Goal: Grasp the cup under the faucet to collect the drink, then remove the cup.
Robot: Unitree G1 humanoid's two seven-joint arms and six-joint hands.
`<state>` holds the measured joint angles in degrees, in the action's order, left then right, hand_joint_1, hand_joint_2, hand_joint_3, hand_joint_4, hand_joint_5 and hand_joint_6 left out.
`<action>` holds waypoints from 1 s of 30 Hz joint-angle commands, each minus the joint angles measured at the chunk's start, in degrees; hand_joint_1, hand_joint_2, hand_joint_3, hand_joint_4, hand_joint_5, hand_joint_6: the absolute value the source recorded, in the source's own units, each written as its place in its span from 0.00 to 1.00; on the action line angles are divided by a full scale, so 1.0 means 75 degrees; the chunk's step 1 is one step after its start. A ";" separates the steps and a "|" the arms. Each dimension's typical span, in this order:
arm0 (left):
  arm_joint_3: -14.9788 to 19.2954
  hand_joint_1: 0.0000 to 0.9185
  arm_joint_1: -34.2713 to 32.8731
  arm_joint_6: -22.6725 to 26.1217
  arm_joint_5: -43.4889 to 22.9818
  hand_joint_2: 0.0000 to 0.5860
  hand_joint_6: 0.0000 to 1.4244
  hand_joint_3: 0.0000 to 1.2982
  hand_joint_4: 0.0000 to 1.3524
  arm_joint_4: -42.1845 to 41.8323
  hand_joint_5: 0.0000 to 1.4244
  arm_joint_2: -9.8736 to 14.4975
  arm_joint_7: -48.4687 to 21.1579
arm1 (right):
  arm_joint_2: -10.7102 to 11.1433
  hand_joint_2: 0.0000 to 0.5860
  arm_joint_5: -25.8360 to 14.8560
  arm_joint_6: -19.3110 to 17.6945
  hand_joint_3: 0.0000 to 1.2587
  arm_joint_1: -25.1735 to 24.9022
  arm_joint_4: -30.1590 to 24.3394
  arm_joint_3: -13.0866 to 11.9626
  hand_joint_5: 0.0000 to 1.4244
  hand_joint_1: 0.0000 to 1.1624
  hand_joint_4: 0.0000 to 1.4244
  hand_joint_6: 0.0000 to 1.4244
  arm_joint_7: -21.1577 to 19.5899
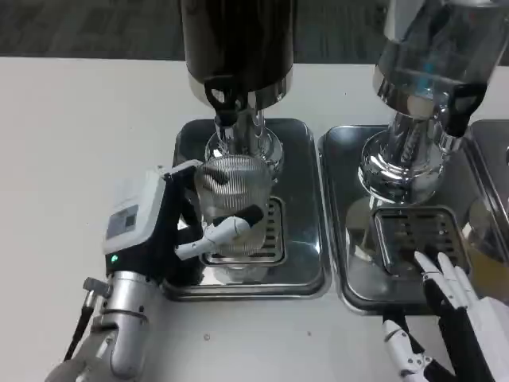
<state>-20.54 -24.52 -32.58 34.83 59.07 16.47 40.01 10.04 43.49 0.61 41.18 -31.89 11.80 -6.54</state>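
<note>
One clear ribbed cup (233, 213), seemingly empty, sits gripped by the left hand (171, 231) beneath the faucet (232, 107).

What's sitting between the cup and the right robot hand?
In the head view, the cup sits on the left tray; the right robot hand is over the second tray. Between them lie only the tray rims, a table strip and that tray's drain grate.

head view, looking down, near, onto white table (71, 143)

left hand (171, 227) grips cup (235, 207) under faucet (231, 107) | right hand (453, 306) open-fingered over tray (342, 239)
</note>
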 commanded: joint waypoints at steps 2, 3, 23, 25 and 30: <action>-0.0095 0.11 -0.0077 0.0126 0.0048 0.12 0.69 0.32 0.35 -0.0039 0.54 0.0067 -0.0337 | -0.0005 0.87 0.0014 -0.0079 0.11 -0.0014 0.0030 0.0003 0.00 0.21 0.00 0.10 -0.0084; -0.0090 0.10 -0.0072 0.0086 0.0024 0.12 0.67 0.31 0.33 -0.0039 0.52 0.0083 -0.0395 | -0.0008 0.87 0.0012 -0.0078 0.11 -0.0022 0.0040 0.0008 0.00 0.21 0.00 0.10 -0.0080; 0.0086 0.03 0.0439 0.0050 -0.0051 0.11 0.32 0.20 0.17 -0.0783 0.33 0.0508 -0.0456 | 0.0082 0.87 -0.0214 -0.0109 0.12 -0.0424 0.0340 0.0051 0.00 0.21 0.00 0.11 0.0057; 0.0133 0.03 0.0512 0.0062 -0.0061 0.11 0.32 0.19 0.17 -0.0899 0.33 0.0576 -0.0440 | 0.0085 0.87 -0.0228 -0.0105 0.12 -0.0456 0.0361 0.0058 0.00 0.21 0.00 0.11 0.0055; 0.0413 0.03 0.0761 -0.0120 -0.0213 0.11 0.32 0.20 0.17 -0.1147 0.33 0.0793 -0.0498 | 0.0071 0.87 -0.0299 -0.0132 0.12 -0.0567 0.0493 0.0099 0.00 0.21 0.00 0.11 0.0005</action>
<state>-18.56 -20.20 -32.50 34.05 52.01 21.10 36.65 10.15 41.65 0.61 37.28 -28.97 12.29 -6.50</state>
